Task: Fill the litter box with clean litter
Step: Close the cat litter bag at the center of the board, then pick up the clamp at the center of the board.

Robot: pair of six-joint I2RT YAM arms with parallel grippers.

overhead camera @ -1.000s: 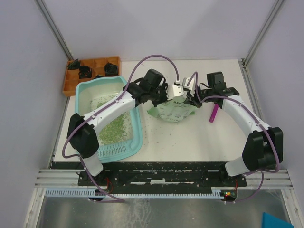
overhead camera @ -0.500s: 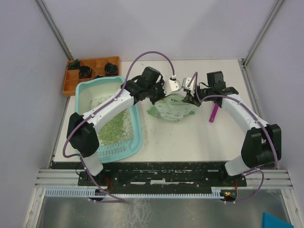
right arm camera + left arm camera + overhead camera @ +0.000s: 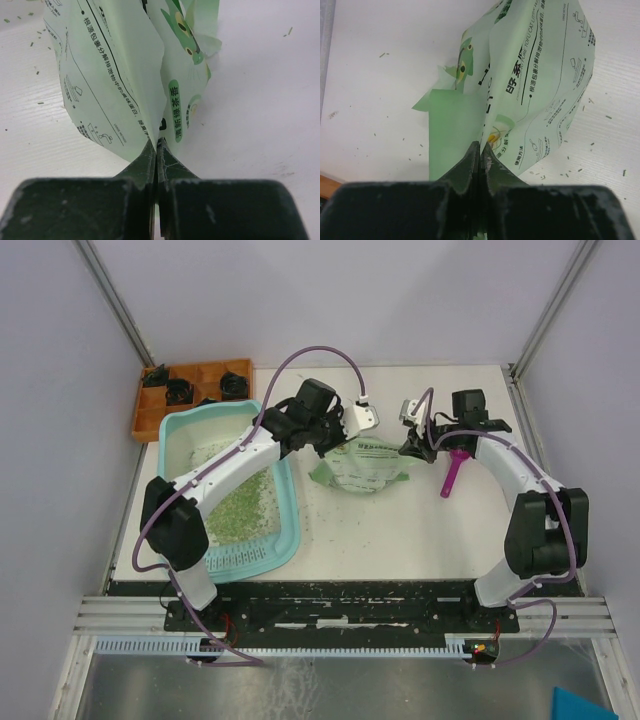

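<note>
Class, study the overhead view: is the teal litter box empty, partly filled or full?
Partly filled: green granules cover the near part of the litter box floor; the far end looks mostly bare.

You've got right gripper (image 3: 157,150) jaws pressed together, thin fold of pale green bag (image 3: 115,75) pinched at tips. Bag print: cat face, Chinese text, line-drawn instruction panels. White table (image 3: 260,100) underneath. Few loose litter granules (image 3: 39,33) scattered upper left, one upper right.

table (image 3: 420,530) | on it: litter box (image 3: 294,512), orange tray (image 3: 205,372), bag (image 3: 365,468), scoop (image 3: 452,475) (magenta), spilled litter (image 3: 567,174)
</note>
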